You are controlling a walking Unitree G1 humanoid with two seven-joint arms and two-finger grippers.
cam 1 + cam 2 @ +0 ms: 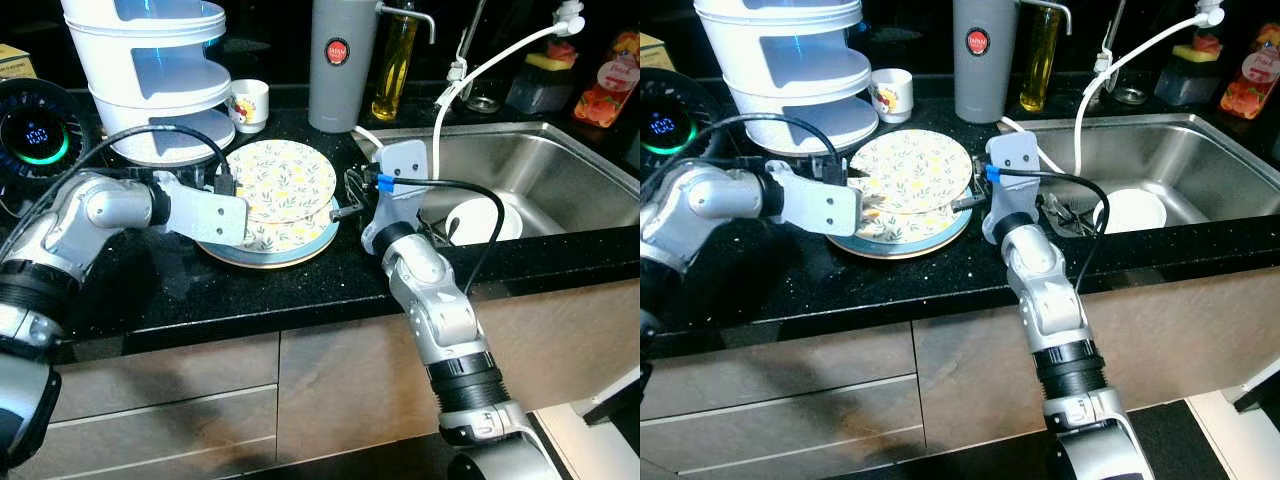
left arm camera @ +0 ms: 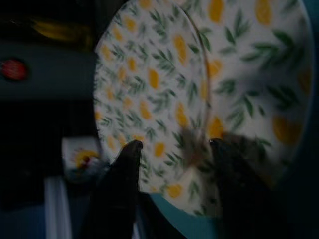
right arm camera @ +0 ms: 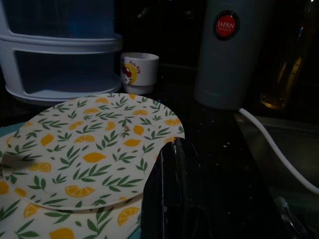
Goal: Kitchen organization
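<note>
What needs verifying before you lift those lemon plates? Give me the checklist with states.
1. Left gripper open and straddling the rim of the top lemon plate: ok, fingers spread at the stack's left edge.
2. Right gripper at the stack's right edge: ok; fingers look shut, not yet around the rim.
3. Stack sitting flat on the teal bottom plate: cannot tell; the top plate sits offset toward the back.
4. Nearby things: the small cup and grey flask stand apart, behind the stack: ok.
5. White cable away from the plates: ok.
</note>
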